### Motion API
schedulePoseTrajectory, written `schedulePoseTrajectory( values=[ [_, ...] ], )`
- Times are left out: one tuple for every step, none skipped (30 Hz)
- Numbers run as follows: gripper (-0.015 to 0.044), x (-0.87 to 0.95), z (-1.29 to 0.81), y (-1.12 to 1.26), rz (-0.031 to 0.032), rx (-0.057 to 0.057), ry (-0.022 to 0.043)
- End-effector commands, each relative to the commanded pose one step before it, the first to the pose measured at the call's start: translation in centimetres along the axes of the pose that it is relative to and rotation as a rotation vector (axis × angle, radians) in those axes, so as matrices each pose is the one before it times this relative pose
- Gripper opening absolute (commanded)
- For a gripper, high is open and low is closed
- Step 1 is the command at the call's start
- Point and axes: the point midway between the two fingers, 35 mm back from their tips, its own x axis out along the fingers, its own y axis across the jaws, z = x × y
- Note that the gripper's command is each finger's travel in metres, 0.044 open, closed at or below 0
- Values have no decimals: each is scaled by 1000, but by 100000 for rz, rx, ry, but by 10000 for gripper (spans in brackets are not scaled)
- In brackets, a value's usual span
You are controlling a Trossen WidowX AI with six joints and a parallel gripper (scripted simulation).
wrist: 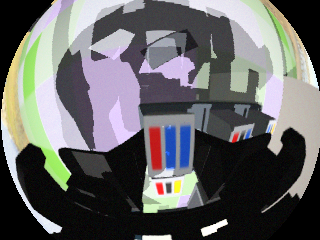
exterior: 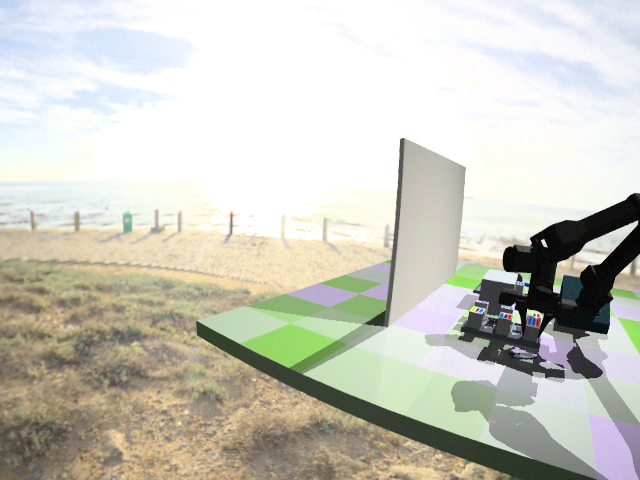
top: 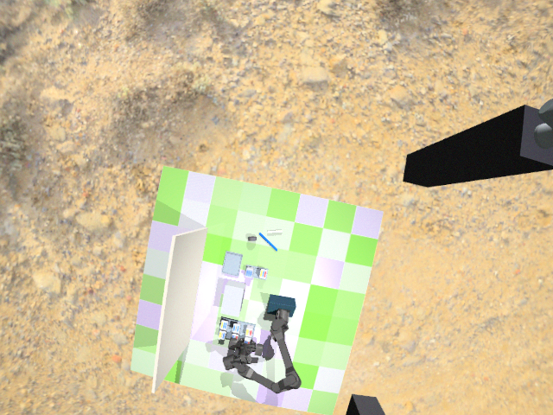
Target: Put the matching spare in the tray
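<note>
My gripper (top: 248, 341) (exterior: 532, 322) (wrist: 165, 129) is shut on a grey spare with red, blue and blue stripes (exterior: 534, 318) (wrist: 170, 149). This spare is at the robot-side end of the rack's front row, at rack height. Several other striped spares stand in the dark rack, including one with yellow stripes (top: 223, 323) (exterior: 477, 311) and one with red, dark and yellow stripes (wrist: 169, 188). A flat blue-grey tray (top: 232, 264) lies beyond the tall box. No printed code is readable; I cannot tell which unit is the mounted one.
A tall pale box (top: 233, 300) (exterior: 500, 283) stands between rack and tray. Two striped units (top: 249, 271) (top: 263, 273) stand beside the tray. A tall beige panel (top: 182, 303) (exterior: 429, 232) runs along one side. A blue stick (top: 268, 241), a white stick and a small dark object (top: 251, 238) lie farther off.
</note>
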Motion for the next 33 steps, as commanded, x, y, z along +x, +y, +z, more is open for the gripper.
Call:
schedulePoseTrajectory(
  values=[
    [0,-24,25,-24,-92,-112,-36],
    [0,0,0,0,0,0,0],
    [0,0,0,0,0,0,0],
    [0,0,0,0,0,0,0],
    [0,0,0,0,0,0,0],
    [0,0,0,0,0,0,0],
    [0,0,0,0,0,0,0],
    [0,0,0,0,0,0,0],
    [0,-74,-7,-16,-4,-3,46],
    [0,-223,-20,-45,-12,-6,134],
    [0,-373,-33,-69,-15,-6,209],
    [0,-453,-38,-72,-12,0,227],
    [0,-456,-35,-61,-6,7,200],
    [0,-458,-33,-49,-1,15,172],
    [0,-460,-30,-38,3,22,145],
    [0,-462,-26,-26,6,28,117],
    [0,-463,-23,-15,8,34,89],
    [0,-464,-19,-4,9,40,61],
    [0,-465,-14,7,9,46,33],
    [0,-465,-9,18,8,51,5],
    [0,-466,-4,29,6,56,-23],
    [0,-466,1,39,3,61,-51],
    [0,-465,7,49,-1,65,-79],
    [0,-464,13,59,-6,69,-106],
    [0,-463,20,69,-12,72,-134],
    [0,-383,21,64,-15,62,-131],
    [0,-229,15,42,-12,38,-88],
    [0,-76,5,14,-4,13,-31],
    [0,0,0,0,0,0,0],
    [0,0,0,0,0,0,0],
    [0,0,0,0,0,0,0],
    [0,0,0,0,0,0,0],
    [0,0,0,0,0,0,0]
  ],
)
